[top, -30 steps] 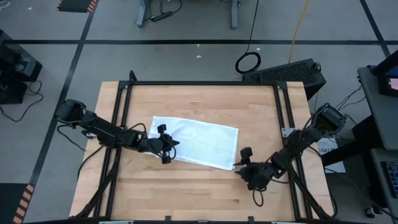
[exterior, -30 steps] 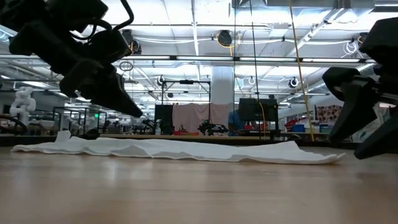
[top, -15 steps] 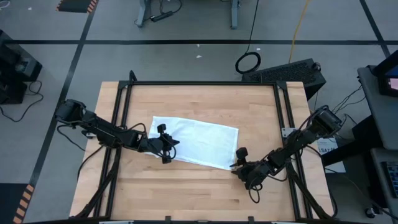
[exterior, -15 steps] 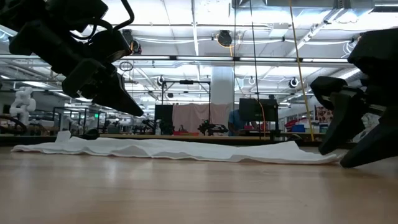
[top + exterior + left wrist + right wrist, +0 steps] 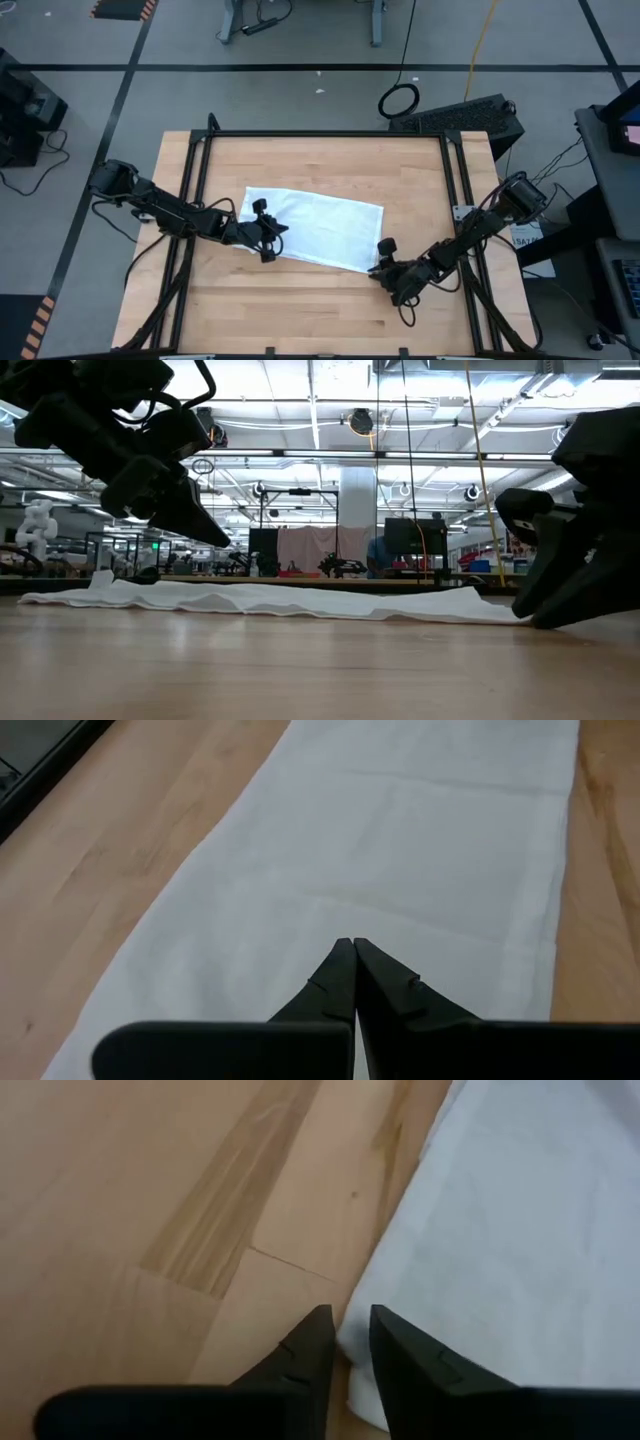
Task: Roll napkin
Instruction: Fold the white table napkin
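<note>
High view: wooden table [image 5: 320,310] on grey floor [image 5: 300,90]; left gripper [image 5: 268,240] closed, right gripper [image 5: 378,266] narrowly apart at napkin [image 5: 320,228].

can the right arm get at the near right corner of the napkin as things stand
Probably yes. The right gripper is low on the table right at the corner of the napkin, its narrowly parted fingers straddling the cloth edge in the right wrist view. Nothing lies between; the left gripper sits at the far end.

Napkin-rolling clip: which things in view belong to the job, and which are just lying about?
Part of the job:
napkin
left gripper, at its left end
right gripper, at its near right corner

Just lying about:
cable coil on the floor
black case behind the table
</note>
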